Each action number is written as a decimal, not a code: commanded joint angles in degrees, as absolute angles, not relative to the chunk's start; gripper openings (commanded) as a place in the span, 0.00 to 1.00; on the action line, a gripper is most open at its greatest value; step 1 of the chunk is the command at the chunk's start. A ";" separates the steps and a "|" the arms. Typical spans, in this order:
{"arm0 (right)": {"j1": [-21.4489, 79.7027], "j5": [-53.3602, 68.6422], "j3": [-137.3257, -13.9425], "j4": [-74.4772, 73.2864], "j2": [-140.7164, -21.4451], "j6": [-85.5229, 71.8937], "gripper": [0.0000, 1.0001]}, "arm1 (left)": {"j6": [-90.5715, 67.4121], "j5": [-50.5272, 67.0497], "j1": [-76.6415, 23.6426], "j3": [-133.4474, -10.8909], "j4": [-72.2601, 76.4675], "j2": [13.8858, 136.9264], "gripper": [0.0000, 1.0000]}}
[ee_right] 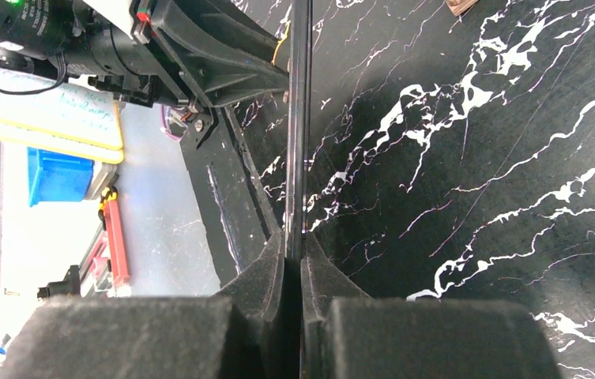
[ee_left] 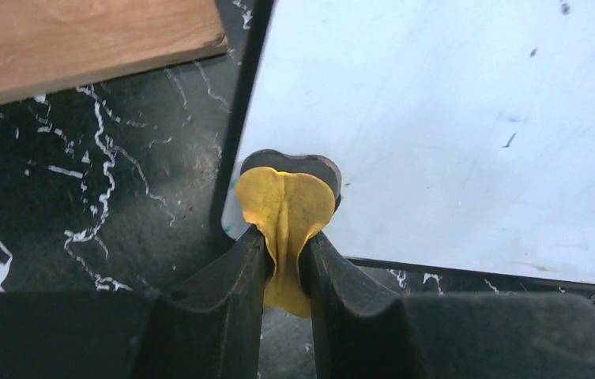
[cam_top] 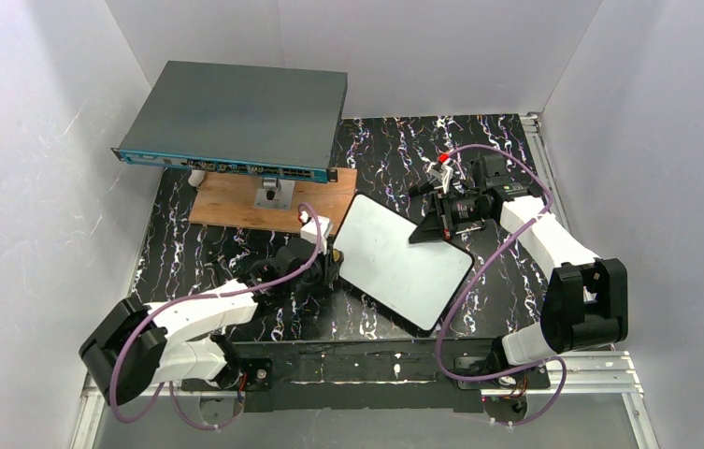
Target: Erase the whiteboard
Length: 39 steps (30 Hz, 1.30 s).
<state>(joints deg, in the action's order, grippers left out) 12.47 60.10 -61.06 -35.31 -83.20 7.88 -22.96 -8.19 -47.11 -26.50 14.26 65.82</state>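
On a black marbled table [cam_top: 189, 257], one whiteboard [cam_top: 404, 257] is seen. Its edge is clamped by the outstretched right gripper [ee_right: 294, 249]; one yellow cloth [ee_left: 286, 201] is pinched by the left gripper [ee_left: 286, 249].

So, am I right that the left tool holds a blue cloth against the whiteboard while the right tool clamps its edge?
Not quite: the left wrist view shows the cloth in the left tool, at the whiteboard, is yellow, not blue; the rest holds.
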 commanded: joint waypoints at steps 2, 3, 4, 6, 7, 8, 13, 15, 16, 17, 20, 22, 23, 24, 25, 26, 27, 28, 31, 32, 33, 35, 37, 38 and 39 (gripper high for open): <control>12.66 70.47 -61.43 -33.42 -82.39 5.09 0.01 | -19.63 -15.04 -48.91 -32.35 16.47 69.48 0.00; 12.68 70.75 -61.43 -33.44 -82.43 5.11 0.01 | -18.77 -16.82 -48.87 -33.16 16.65 70.08 0.00; 12.66 70.99 -61.45 -33.48 -82.39 5.10 0.01 | -17.66 -18.26 -48.94 -34.16 16.40 70.56 0.00; 12.66 71.35 -61.44 -33.70 -82.28 5.25 0.01 | -14.81 -20.62 -48.91 -36.01 15.23 71.49 0.00; 12.66 71.66 -61.48 -33.85 -82.32 5.34 0.01 | -13.72 -21.07 -48.86 -36.54 15.07 71.87 0.00; 12.70 71.93 -61.58 -34.08 -82.26 5.61 0.01 | -12.81 -21.28 -48.83 -36.95 14.80 72.37 0.00; 12.72 73.01 -61.83 -34.89 -82.22 6.53 0.01 | -10.13 -23.27 -48.44 -36.42 14.21 74.36 0.00; 12.67 73.04 -61.92 -35.04 -82.28 6.62 0.01 | -9.80 -23.66 -48.31 -35.52 13.79 74.97 0.00; 12.68 73.04 -62.00 -35.25 -82.21 6.72 0.01 | -9.88 -23.29 -48.30 -34.86 13.46 75.08 0.00; 12.66 73.14 -61.98 -35.28 -82.18 6.82 0.01 | -10.23 -23.03 -48.26 -34.09 13.25 75.26 0.00; 12.71 73.78 -62.09 -35.42 -82.17 7.00 0.01 | -12.17 -22.76 -48.26 -31.27 13.67 75.65 0.00; 12.70 74.17 -62.07 -35.58 -82.14 7.18 0.01 | -13.09 -22.25 -48.27 -29.64 14.44 76.10 0.00; 12.66 74.35 -62.08 -35.64 -82.10 7.18 0.01 | -13.54 -21.96 -48.30 -29.15 14.49 76.43 0.00; 12.66 74.63 -62.05 -35.71 -82.09 7.25 0.01 | -14.09 -21.69 -48.27 -28.66 14.61 76.77 0.00; 12.69 74.97 -62.05 -35.75 -82.01 7.32 0.01 | -14.49 -21.49 -48.25 -28.28 14.88 77.21 0.00; 12.67 75.37 -62.05 -35.82 -82.00 7.40 0.01 | -14.92 -21.43 -48.25 -27.77 15.26 77.51 0.00; 12.77 75.71 -62.13 -36.01 -82.00 7.53 0.01 | -15.20 -21.44 -48.25 -27.00 15.82 77.78 0.00; 12.67 76.04 -62.15 -36.21 -81.93 7.70 0.01 | -15.42 -21.30 -48.19 -26.68 16.17 78.04 0.00; 12.72 76.51 -62.23 -36.58 -81.72 8.23 0.01 | -15.83 -20.99 -48.16 -26.54 15.64 78.16 0.00; 12.66 76.43 -62.27 -36.64 -81.76 8.37 0.01 | -15.90 -21.07 -48.10 -26.50 15.31 78.03 0.00; 12.68 76.41 -62.35 -36.77 -81.74 8.36 0.01 | -15.95 -21.05 -48.08 -26.58 14.96 77.65 0.00; 12.68 76.12 -62.34 -36.76 -81.74 8.51 0.01 | -16.00 -20.73 -48.08 -26.86 14.16 76.60 0.00; 12.66 75.99 -62.34 -36.78 -81.72 8.45 0.01 | -16.00 -20.06 -48.09 -27.33 13.49 75.37 0.00; 12.66 75.99 -62.37 -36.74 -81.80 8.46 0.01 | -16.00 -19.64 -48.08 -27.59 13.27 74.80 0.00; 12.68 76.06 -62.37 -36.75 -81.82 8.45 0.01 | -15.92 -19.45 -48.10 -28.04 12.96 74.17 0.00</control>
<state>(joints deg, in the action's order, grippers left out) 11.86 58.74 -61.04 -34.17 -83.72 10.66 -15.42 -20.38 -48.56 -27.22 16.10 76.53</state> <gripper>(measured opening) 0.102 0.212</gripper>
